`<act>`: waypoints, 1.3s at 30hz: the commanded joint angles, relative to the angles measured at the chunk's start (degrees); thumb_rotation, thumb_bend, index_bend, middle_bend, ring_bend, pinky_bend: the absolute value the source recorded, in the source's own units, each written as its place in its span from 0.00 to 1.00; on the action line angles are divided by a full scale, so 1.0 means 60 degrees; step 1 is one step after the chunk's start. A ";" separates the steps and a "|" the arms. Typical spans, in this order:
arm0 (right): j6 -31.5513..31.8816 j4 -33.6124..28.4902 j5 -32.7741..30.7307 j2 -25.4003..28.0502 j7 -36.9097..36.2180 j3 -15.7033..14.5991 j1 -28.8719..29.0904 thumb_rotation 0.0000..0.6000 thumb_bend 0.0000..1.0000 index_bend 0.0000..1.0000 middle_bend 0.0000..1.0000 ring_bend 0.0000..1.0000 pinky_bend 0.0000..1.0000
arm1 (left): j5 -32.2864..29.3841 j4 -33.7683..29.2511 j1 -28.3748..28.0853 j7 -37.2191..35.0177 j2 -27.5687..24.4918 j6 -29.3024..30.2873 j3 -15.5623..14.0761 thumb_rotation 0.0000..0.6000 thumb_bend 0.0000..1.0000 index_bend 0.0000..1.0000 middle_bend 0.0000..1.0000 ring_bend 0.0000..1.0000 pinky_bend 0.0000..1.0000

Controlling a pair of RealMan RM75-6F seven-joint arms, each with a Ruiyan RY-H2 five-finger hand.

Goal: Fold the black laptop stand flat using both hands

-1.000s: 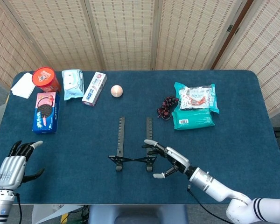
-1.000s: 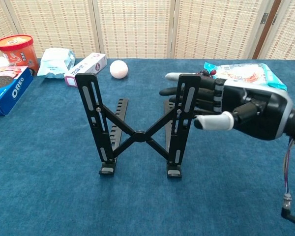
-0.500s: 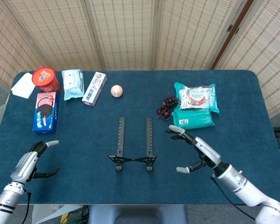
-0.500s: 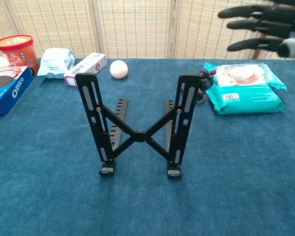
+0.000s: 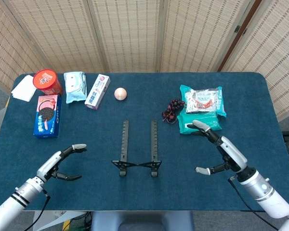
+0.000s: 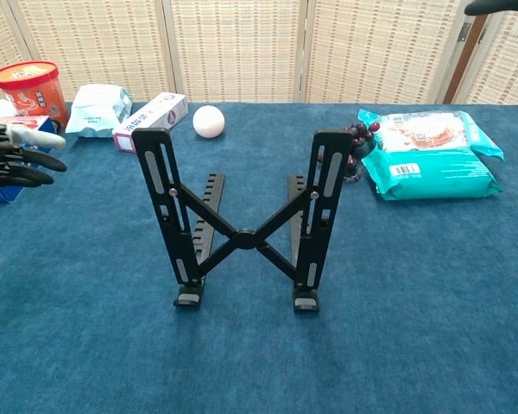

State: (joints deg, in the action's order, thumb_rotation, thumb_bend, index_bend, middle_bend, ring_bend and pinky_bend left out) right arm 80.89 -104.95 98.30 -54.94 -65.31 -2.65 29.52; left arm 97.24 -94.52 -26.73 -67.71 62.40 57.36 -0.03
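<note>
The black laptop stand [image 5: 137,147] [image 6: 244,216] stands unfolded at the table's middle, its two slotted uprights joined by a crossed brace. My left hand [image 5: 61,162] is open to the stand's left, a clear gap from it; the chest view catches its fingers [image 6: 17,155] at the left edge. My right hand [image 5: 219,151] hangs open well to the stand's right, fingers spread; only one fingertip [image 6: 499,7] shows at the chest view's top right corner. Neither hand touches the stand.
On the blue table [image 5: 91,130] lie an Oreo box [image 5: 47,115], a red tub [image 5: 47,82], a wipes pack [image 5: 75,86], a white box [image 5: 98,91], a ball [image 5: 120,93], dark beads [image 5: 173,109] and teal snack packs [image 5: 201,113].
My right hand has pulled away rightward from the stand's right upright. My left hand has moved in from the far left toward the stand. The stand has not moved.
</note>
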 commanded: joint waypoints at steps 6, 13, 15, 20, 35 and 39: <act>0.0046 -0.0005 0.0015 0.0027 -0.0031 0.0061 -0.0196 1.00 0.04 0.00 0.13 0.01 0.16 | 0.1272 0.1624 -0.1628 -0.3069 0.1151 -0.0045 -0.0640 1.00 0.12 0.13 0.21 0.17 0.06; 0.0076 0.0006 -0.0011 0.0033 -0.0051 0.0115 -0.0366 1.00 0.04 0.00 0.13 0.01 0.16 | 0.1104 0.2363 -0.2357 -0.4079 0.1890 -0.0179 -0.0788 1.00 0.12 0.13 0.21 0.17 0.11; 0.0086 0.0025 -0.0022 0.0022 -0.0055 0.0123 -0.0424 1.00 0.04 0.00 0.13 0.01 0.16 | 0.1007 0.2502 -0.2513 -0.4283 0.2065 -0.0189 -0.0810 1.00 0.12 0.12 0.21 0.17 0.17; 0.0074 0.0094 -0.0068 -0.0003 -0.0116 0.0142 -0.0540 1.00 0.04 0.00 0.13 0.01 0.16 | 0.0915 0.2715 -0.2818 -0.4655 0.2339 -0.0134 -0.0951 1.00 0.12 0.11 0.21 0.17 0.23; 0.0089 0.0366 -0.0077 -0.0114 -0.0444 0.0193 -0.0791 1.00 0.04 0.00 0.13 0.01 0.16 | 0.0361 0.2922 -0.3397 -0.4987 0.2987 -0.0116 -0.1002 1.00 0.12 0.10 0.21 0.17 0.23; 0.0093 0.0424 -0.0074 -0.0119 -0.0511 0.0220 -0.0831 1.00 0.04 0.00 0.13 0.01 0.16 | 0.0314 0.2909 -0.3512 -0.5023 0.3042 -0.0128 -0.1054 1.00 0.12 0.10 0.21 0.17 0.23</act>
State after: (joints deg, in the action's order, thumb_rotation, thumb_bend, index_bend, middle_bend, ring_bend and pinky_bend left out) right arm 81.44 -102.41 97.86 -55.65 -68.37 -1.34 24.54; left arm 99.13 -77.06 -47.69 -97.85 80.59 56.62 -6.24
